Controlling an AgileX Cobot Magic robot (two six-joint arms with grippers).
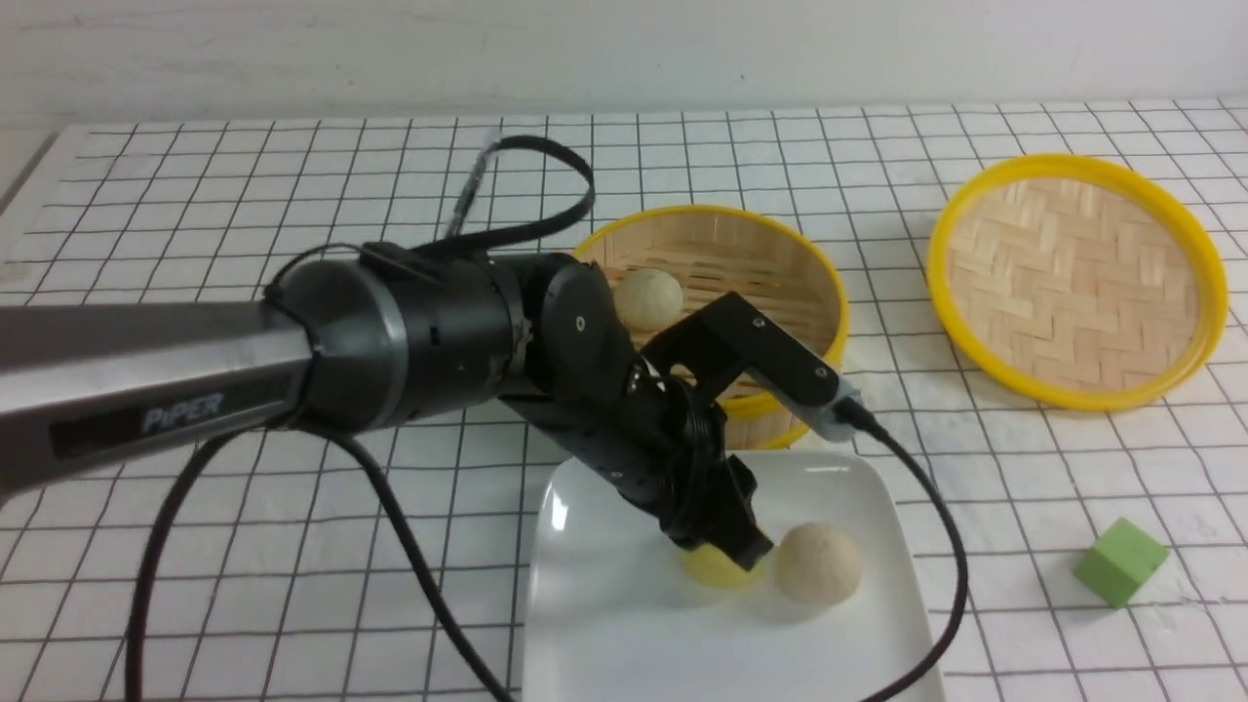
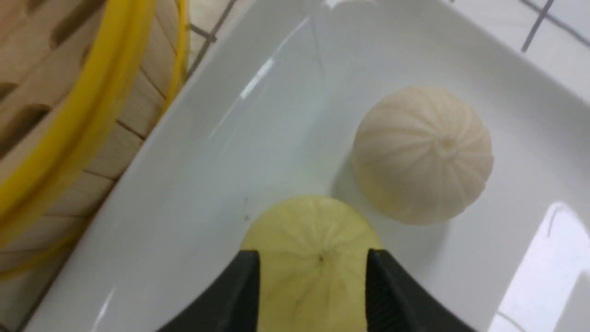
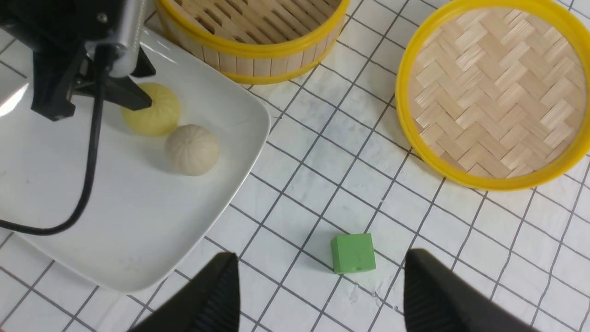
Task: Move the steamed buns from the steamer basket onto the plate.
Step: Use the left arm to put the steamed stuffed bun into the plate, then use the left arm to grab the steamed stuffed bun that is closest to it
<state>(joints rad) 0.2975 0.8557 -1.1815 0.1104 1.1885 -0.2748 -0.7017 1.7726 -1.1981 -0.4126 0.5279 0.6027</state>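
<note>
Left wrist view: yellow bun (image 2: 313, 221) on the plate (image 2: 184, 184) within the spread left claw (image 2: 313, 257), beige bun (image 2: 421, 154) beside.

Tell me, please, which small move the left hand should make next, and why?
Probably raise the left hand straight up, clear of the yellow bun. That bun already rests on the plate beside a beige bun, with the fingers at its sides; a third bun waits in the steamer basket.

In the front view the left gripper (image 1: 736, 551) covers most of the yellow bun (image 1: 715, 575); the plate (image 1: 604, 614) runs off the bottom edge.
</note>
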